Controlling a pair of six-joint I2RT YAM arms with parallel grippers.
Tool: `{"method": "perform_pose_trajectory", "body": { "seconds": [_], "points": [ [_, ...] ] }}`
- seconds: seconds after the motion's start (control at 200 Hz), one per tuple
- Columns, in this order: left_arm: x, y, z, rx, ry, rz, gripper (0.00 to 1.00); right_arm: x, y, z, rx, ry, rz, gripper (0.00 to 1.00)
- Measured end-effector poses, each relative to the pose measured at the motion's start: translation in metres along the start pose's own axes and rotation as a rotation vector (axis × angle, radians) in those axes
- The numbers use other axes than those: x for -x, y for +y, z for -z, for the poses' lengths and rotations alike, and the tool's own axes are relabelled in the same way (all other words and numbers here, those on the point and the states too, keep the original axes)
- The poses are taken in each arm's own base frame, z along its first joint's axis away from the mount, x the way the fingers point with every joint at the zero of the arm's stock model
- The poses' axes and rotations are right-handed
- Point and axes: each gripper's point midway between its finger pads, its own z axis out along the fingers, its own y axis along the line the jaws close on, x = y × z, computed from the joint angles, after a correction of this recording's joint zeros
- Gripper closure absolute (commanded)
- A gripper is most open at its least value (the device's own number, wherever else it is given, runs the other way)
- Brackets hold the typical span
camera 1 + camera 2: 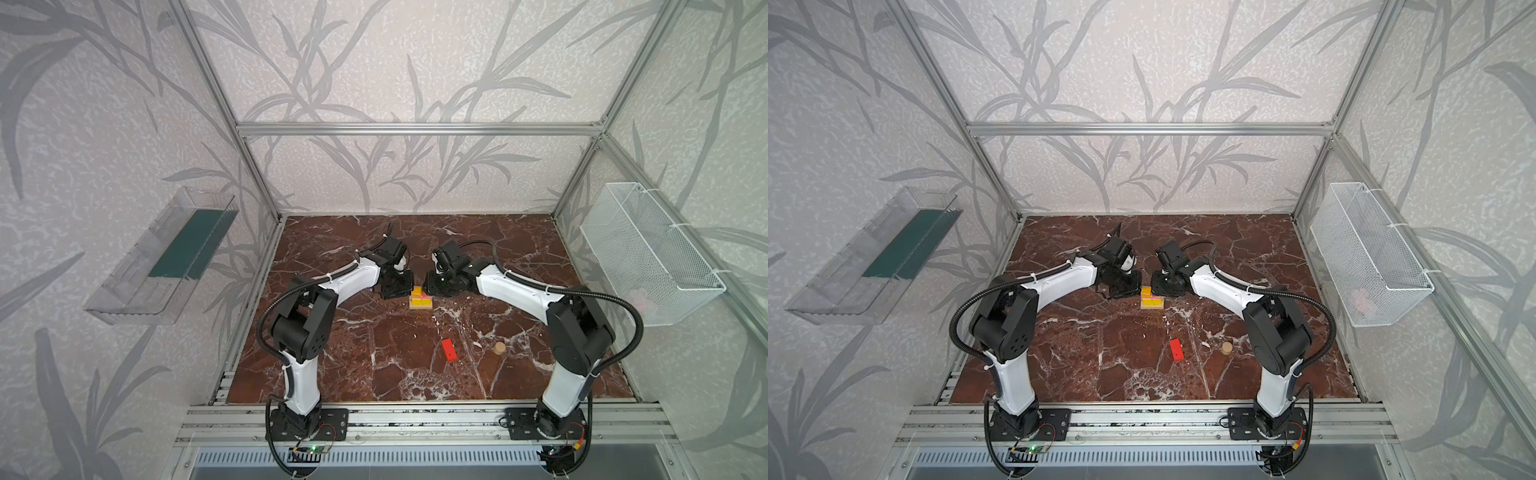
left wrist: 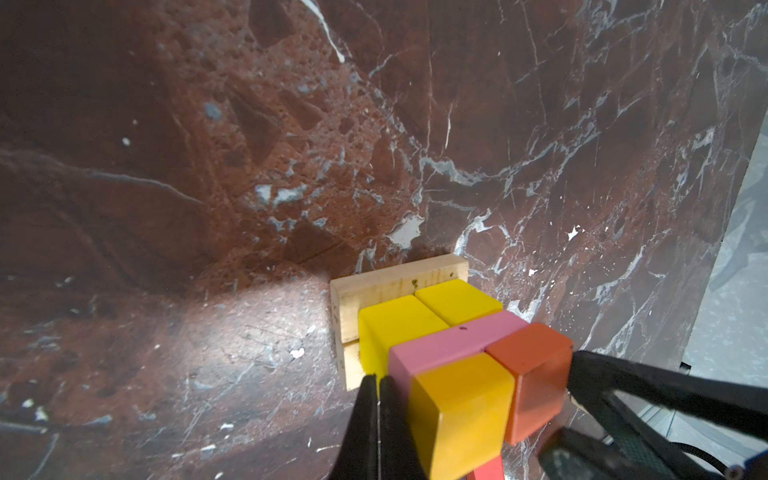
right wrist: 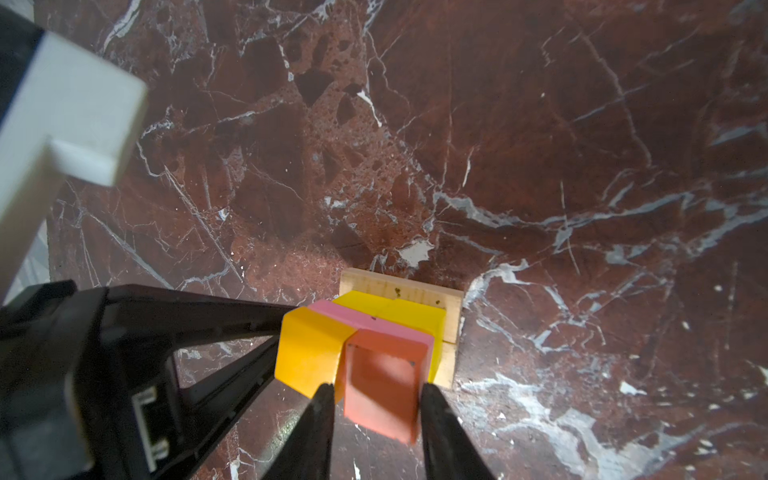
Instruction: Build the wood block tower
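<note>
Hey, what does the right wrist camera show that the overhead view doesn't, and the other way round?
Only the right wrist view: the right gripper closed on the orange-red cube, and the seam between the two tan planks. Only a top view: the red brick and tan cylinder lying loose on the marble table, plus the white wire basket. Both: the tower with its yellow cubes and pink brick.

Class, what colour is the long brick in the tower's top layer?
The brick is pink; the left wrist view shows it best.
</note>
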Motion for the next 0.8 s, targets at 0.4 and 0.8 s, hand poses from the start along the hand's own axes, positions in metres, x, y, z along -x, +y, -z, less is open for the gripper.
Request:
{"method": "perform_pose_trajectory", "body": {
  "seconds": [0.4,0.8],
  "points": [
    [-0.0027,0.001,-0.0005,0.01,0.007,0.0,1.0,0.0007,0.0006,0.0,0.002,-0.003,0.001,0.63],
    [0.004,0.0037,0.0061,0.05,-0.013,0.002,0.99,0.0014,0.0007,0.0081,0.006,-0.018,0.002,0.57]
  ]
}}
